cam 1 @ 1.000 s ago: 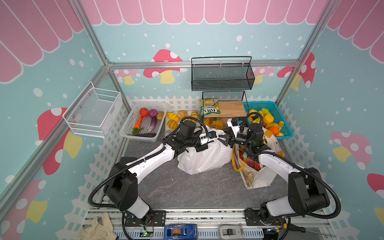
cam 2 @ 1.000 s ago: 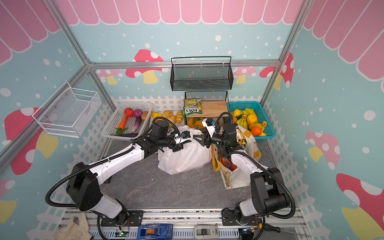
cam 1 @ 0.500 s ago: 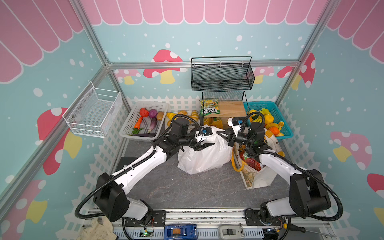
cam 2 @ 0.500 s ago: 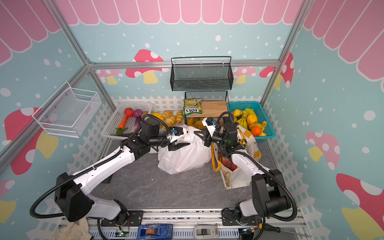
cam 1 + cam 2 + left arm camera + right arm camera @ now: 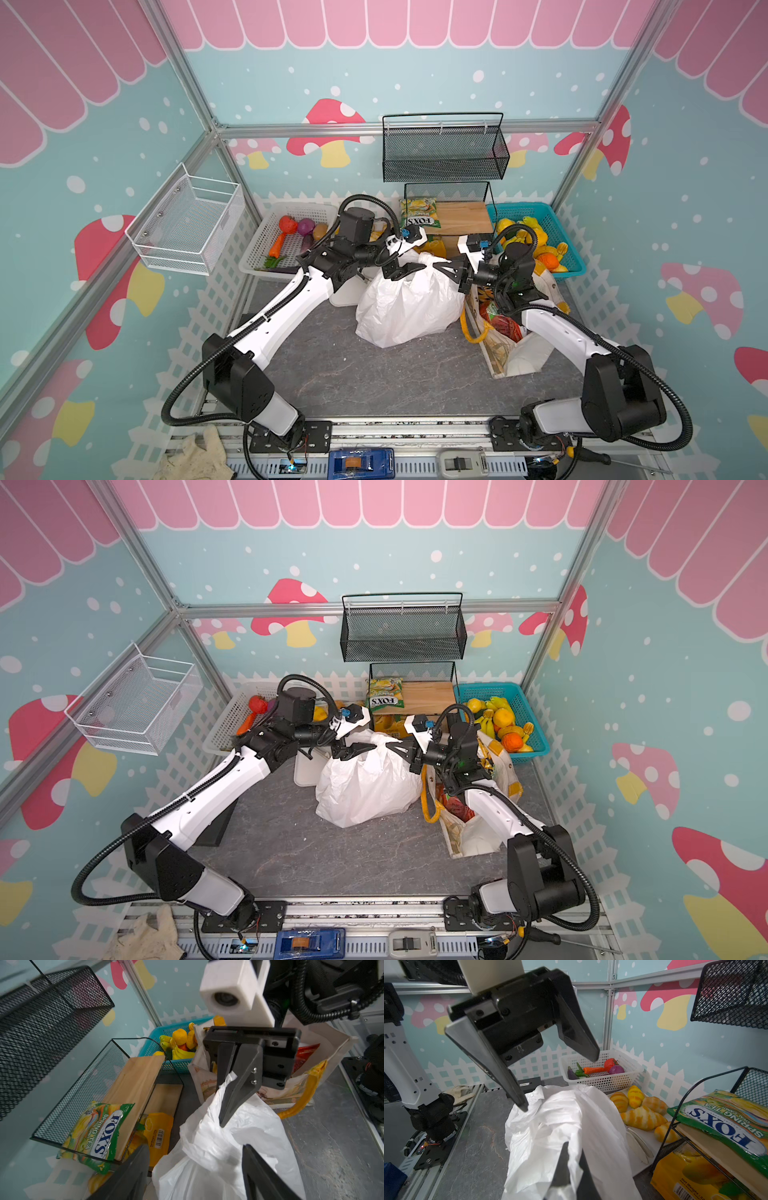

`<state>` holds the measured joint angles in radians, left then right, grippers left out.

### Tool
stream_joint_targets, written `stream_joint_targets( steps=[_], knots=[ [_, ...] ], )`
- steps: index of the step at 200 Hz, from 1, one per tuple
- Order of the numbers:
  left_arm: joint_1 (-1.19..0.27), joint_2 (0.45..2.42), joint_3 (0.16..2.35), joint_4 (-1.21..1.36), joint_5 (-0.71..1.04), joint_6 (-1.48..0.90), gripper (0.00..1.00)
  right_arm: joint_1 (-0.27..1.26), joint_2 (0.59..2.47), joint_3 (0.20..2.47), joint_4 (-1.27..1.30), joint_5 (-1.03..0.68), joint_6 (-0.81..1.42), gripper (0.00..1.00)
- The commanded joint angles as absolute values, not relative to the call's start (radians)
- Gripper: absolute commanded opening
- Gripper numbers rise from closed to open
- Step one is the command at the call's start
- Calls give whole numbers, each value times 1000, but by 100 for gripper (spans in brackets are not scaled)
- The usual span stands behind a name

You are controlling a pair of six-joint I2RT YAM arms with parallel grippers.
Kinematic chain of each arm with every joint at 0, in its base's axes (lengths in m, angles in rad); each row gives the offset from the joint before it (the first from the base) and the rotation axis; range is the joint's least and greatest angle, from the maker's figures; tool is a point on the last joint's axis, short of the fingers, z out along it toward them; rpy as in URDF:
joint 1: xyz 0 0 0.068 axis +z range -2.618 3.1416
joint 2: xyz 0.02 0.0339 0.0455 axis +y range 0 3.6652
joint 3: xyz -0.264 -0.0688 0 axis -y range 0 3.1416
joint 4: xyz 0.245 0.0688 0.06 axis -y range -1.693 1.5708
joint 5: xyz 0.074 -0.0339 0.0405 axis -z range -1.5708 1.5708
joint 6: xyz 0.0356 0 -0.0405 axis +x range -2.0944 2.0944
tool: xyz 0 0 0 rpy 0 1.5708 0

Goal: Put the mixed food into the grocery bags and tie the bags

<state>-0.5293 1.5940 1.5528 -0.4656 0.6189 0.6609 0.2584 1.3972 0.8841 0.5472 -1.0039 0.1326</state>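
The thin crinkly white plastic carrier bag (image 5: pixel 405 307) sits mid-bench, full and slumped, its top bunched into a gathered neck (image 5: pixel 426 258). It is light, soft, slippery film. I judge it would stretch or tear if yanked and would slide out of a shallow pinch, so I'd hold the bunched neck, never the thin belly. My right hand (image 5: pixel 441 266) is pressed together on a tail of plastic at that neck. My left hand (image 5: pixel 409 272) is spread over the bag's top, gripping nothing. The stiff off-white tote with yellow handles (image 5: pixel 528 357) stands just beside it on the grey stone-patterned bench (image 5: pixel 374 374).
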Motion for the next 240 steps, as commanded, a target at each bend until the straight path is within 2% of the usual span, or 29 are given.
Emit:
stream_joint_targets(
  steps=[1, 41, 61, 93, 129, 140, 153, 177, 196, 240],
  knots=[
    [-527, 1635, 1608, -591, 661, 704, 75, 265, 1373, 915, 581, -1028, 132, 3],
    [-536, 1705, 1666, -649, 637, 747, 74, 265, 1370, 917, 581, -1031, 140, 3],
    [-544, 1735, 1695, -671, 599, 773, 69, 267, 1374, 923, 581, -1041, 148, 3],
    [-549, 1758, 1717, -679, 563, 814, 48, 266, 1371, 919, 580, -1048, 145, 3],
    [-553, 1729, 1697, -667, 527, 869, 16, 266, 1351, 911, 524, -1017, 79, 4],
    [-554, 1710, 1674, -634, 521, 870, 11, 266, 1346, 912, 500, -1007, 49, 6],
    [-557, 1686, 1643, -588, 518, 870, 8, 265, 1344, 909, 474, -994, 15, 11],
    [-566, 1647, 1590, -534, 523, 870, 3, 271, 1338, 886, 471, -953, -43, 32],
    [-573, 1624, 1562, -518, 524, 863, 2, 288, 1343, 877, 469, -903, -102, 45],
    [-588, 1613, 1534, -511, 507, 862, 1, 335, 1386, 924, 450, -884, -156, 58]
  ],
)
